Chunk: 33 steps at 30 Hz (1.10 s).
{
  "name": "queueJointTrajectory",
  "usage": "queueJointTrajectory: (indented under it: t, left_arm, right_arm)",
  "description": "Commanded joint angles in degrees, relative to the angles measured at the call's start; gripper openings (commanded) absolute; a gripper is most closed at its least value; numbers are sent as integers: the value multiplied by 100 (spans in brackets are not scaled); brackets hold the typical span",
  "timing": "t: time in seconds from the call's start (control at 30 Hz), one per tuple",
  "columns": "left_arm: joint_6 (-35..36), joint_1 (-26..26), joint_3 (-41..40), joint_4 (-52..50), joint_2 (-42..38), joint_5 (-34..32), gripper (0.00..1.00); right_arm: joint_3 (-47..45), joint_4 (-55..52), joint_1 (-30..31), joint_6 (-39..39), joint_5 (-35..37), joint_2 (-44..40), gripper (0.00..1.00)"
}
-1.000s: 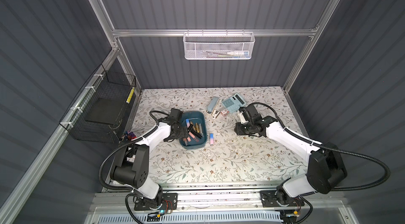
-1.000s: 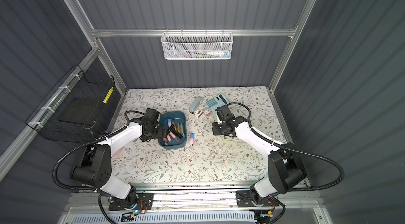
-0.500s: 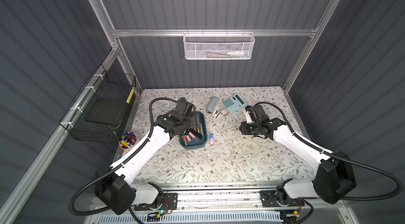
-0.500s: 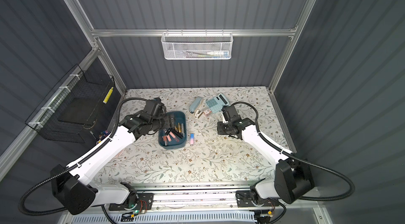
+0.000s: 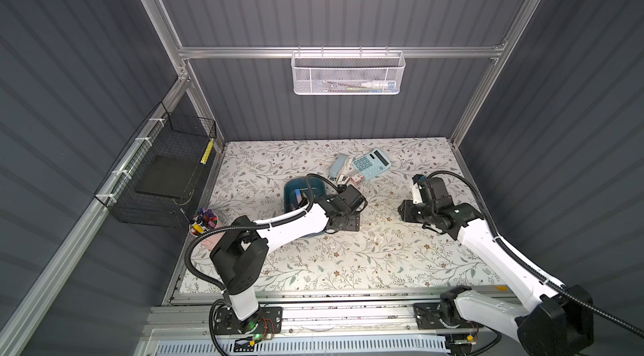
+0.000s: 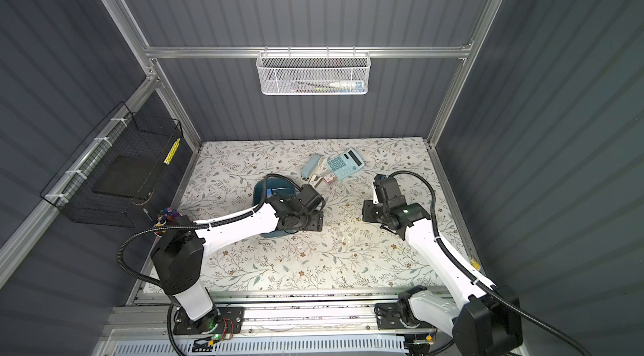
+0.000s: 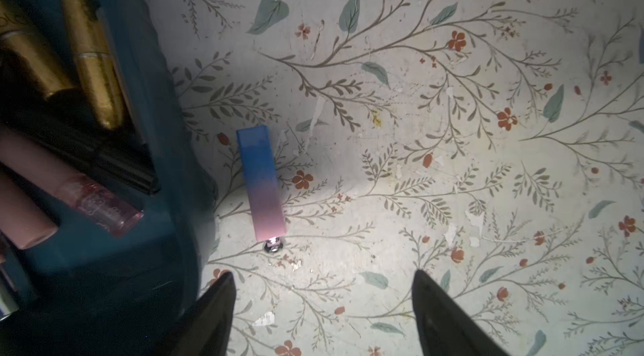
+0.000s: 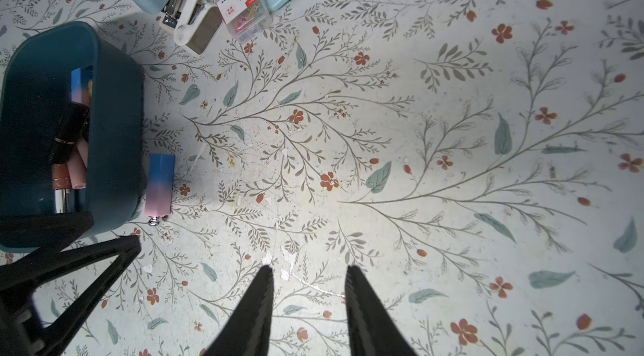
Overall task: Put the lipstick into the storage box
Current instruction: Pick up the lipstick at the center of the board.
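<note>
Floral mat [image 5: 348,260]: lipstick [image 7: 263,183] lies flat outside the box [image 7: 167,110], just beside its wall, ahead of the left gripper [image 7: 323,274], whose jaws stand wide and empty. Right gripper [image 8: 309,268]: jaws narrowly parted, empty, well apart from the lipstick.

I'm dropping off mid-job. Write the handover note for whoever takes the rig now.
Left pincer: open, empty, hovering just short of the blue-pink lipstick.
Right pincer: slightly open, empty, over the mat.
That lipstick lies on the mat beside the box, outside it.
Done: several other lipsticks in the box.
Left: probably grasp it with the left pincer, drop it in.
</note>
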Motion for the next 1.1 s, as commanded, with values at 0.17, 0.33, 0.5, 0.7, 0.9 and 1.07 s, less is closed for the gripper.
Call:
queueJointTrajectory:
  t: [0.17, 0.33, 0.5, 0.7, 0.9, 1.07]
  left_arm:
    - [-268, 1, 24, 117, 314, -78, 80]
    - [-278, -4, 67, 13, 489, -213, 80]
    - [-312, 10, 21, -132, 529, -356, 80]
    - [-366, 41, -98, -165, 573, -511, 81]
    - [-375, 106, 56, 9, 902, -471, 80]
    - [-331, 204, 142, 115, 1190, -287, 80]
  right_arm:
    - [-122, -137, -22, 33, -46, -196, 38]
    - [-130, -126, -24, 20, -62, -208, 38]
    - [-166, -101, -22, 15, -61, -240, 38]
    - [-175, -52, -19, 6, -91, -204, 38]
    - [-197, -32, -21, 6, -94, -232, 38]
    - [-219, -42, -24, 14, -51, -292, 38]
